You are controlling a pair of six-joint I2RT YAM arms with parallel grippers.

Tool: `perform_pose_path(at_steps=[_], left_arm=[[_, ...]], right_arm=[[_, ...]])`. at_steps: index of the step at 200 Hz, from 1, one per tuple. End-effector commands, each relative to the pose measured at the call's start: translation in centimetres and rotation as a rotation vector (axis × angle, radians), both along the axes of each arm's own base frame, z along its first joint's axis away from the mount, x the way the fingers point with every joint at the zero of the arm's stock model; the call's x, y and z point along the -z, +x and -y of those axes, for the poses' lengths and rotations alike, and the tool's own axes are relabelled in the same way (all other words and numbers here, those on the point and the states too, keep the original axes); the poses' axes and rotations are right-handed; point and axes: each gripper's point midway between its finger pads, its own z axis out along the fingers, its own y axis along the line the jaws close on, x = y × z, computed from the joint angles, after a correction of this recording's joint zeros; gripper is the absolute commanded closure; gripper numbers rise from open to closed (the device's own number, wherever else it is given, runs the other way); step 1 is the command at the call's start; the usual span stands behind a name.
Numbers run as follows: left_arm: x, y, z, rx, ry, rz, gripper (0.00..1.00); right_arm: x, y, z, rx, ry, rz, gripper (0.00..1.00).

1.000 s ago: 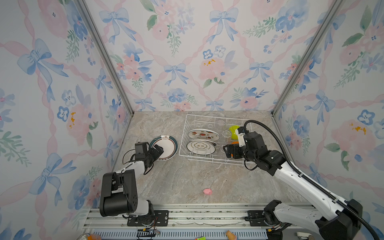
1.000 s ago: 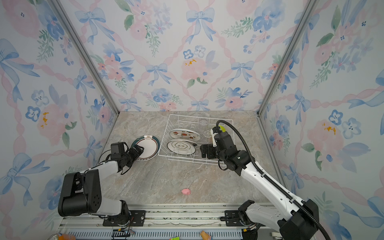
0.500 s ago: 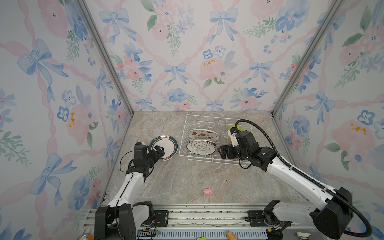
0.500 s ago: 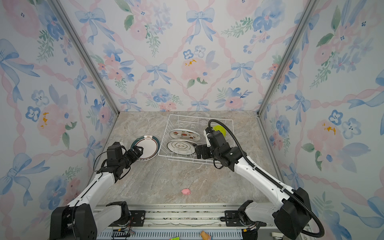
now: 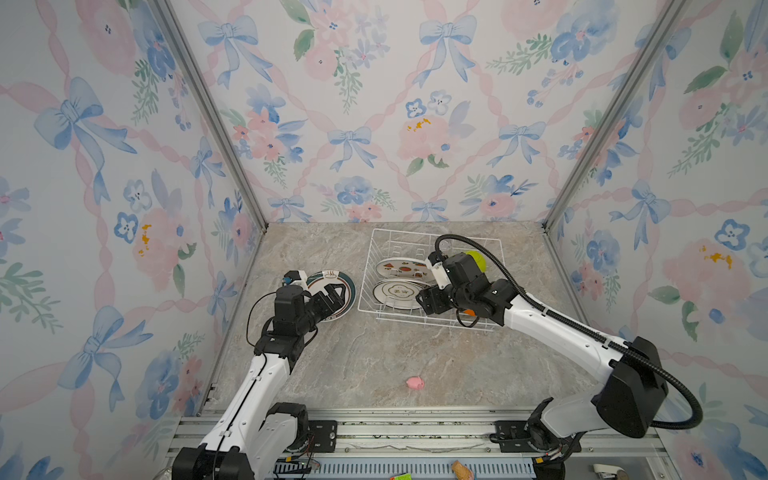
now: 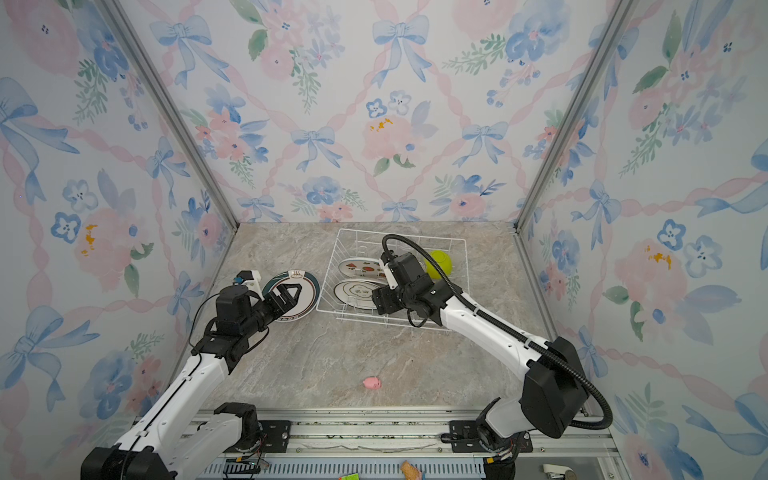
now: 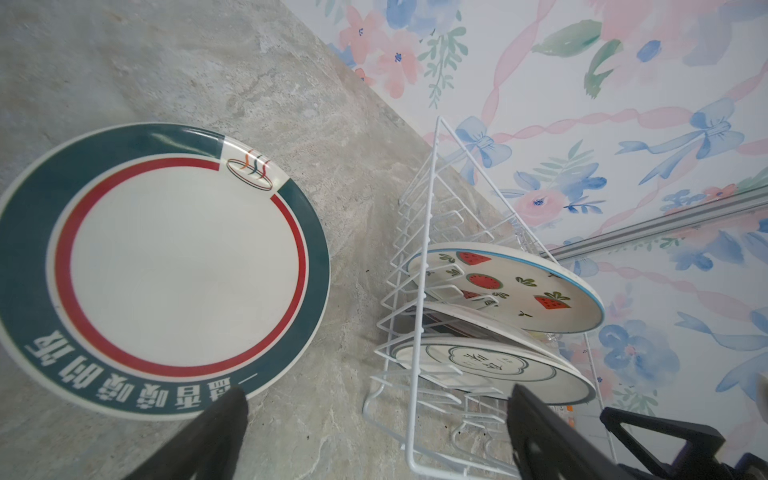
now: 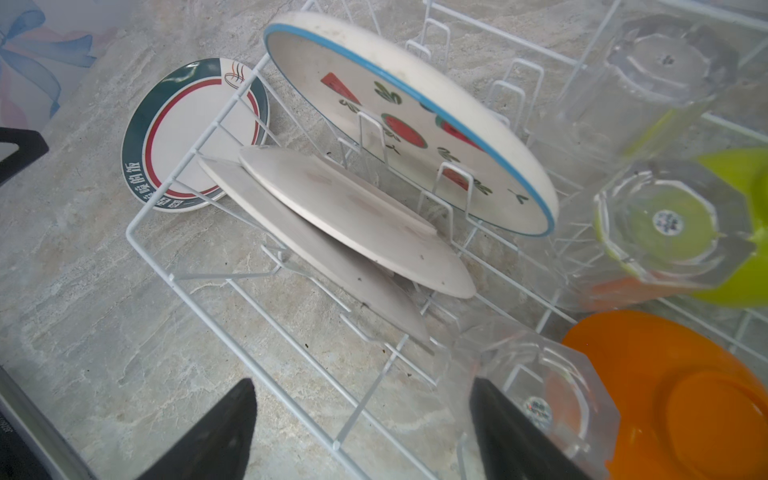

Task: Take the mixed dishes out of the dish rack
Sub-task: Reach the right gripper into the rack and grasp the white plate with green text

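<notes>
Left jaws gape over the plate (image 7: 183,266) at nine o'clock of the dish rack (image 5: 370,286). Right jaws hang open at its six o'clock.

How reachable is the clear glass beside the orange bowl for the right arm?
Probably yes: the right gripper is open at the dish rack rim, the glass sits beside one jaw, and nothing covers it.

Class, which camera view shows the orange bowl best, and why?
The right wrist view: the orange bowl fills a corner, close and large, inside the dish rack. In both top views the right arm covers nearly all of it. The left wrist view shows at most a speck.
</notes>
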Motion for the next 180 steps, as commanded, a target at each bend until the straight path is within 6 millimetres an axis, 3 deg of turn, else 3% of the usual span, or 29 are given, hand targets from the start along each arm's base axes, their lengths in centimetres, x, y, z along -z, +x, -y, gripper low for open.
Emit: perform_pose_path(at_steps=[1,57,67,71,86,105,180], left_arm=[[-1.7,0.2,0.4,0.022,0.037,0.051,0.02],[-2.7,0.7,1.6,0.082,0.057,0.075,0.02],[-2.7,0.7,1.7,0.082,0.056,0.076,0.02],[-2.7,0.7,1.7,0.082,0.057,0.078,0.02],[-2.4,0.7,1.7,0.080,0.050,0.080,0.02],[-2.5,0.8,2.1,0.091,0.025,0.089,0.02],[-3.5,0.6,3.1,0.115,-0.012,0.132,0.02]], right_arm=[[-0.4,0.8,-1.0,-0.066,-0.055,0.051,0.22],[0.6,2.0,-3.4,-0.145,-0.071,0.029,0.34],[0.1,2.2,-3.6,-0.150,-0.067,0.040,0.34],[1.1,2.4,-3.8,-0.150,-0.085,0.021,0.35],[1.3,2.9,-3.9,-0.143,-0.112,0.013,0.36],[1.1,2.6,-4.3,-0.168,-0.150,0.005,0.42],[1.2,1.1,-5.4,-0.230,-0.166,-0.019,0.45]])
